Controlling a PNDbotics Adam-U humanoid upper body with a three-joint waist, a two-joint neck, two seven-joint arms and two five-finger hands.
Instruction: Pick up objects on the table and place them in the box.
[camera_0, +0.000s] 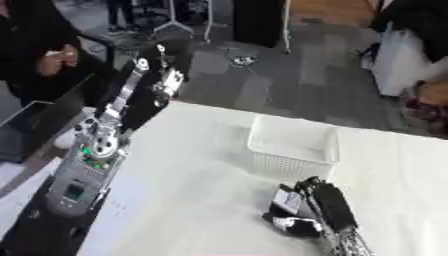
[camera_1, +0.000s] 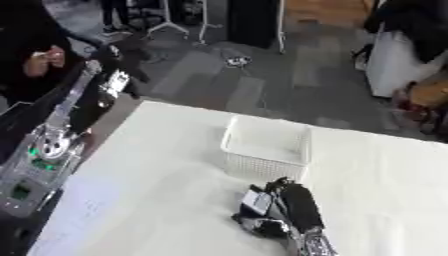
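Right hand: nearest the camera, the right hand came in from 5 o'clock, dark fingers pointing up-table toward 11 o'clock, just short of the basket.
Right hand state: fingers curled over small things at its inner side; appeared clamped on the object, though how the thumb sat could not be told.
Object: a small pale, boxy object showed at the hand's 9 o'clock side, touching the fingers; a darker rounded piece with a pale patch lay below it at 7 o'clock, what it was not made out.
Object axis: the pale object's long side seemed to run roughly along the fingers, 5 to 11 o'clock; its leading end faced the box. Judged only, edges were soft.
Box: white mesh basket, open top, nothing seen inside, near the table's far edge at 12 o'clock from the hand, just beside the fingertips.
Table: white cloth-covered table, askew in view.
Left hand: raised well apart at 10 o'clock, the left hand hung off the table edge; fingers not readable.
Step in hand: judged as securing the grasp before carrying it over.
Doing it well: lift straight enough to clear the near rim, keep the long side aligned with the basket's longer span, travel toward 12 o'clock, release only once above the interior.
Risk: clipping the near wall would shove the light basket away.
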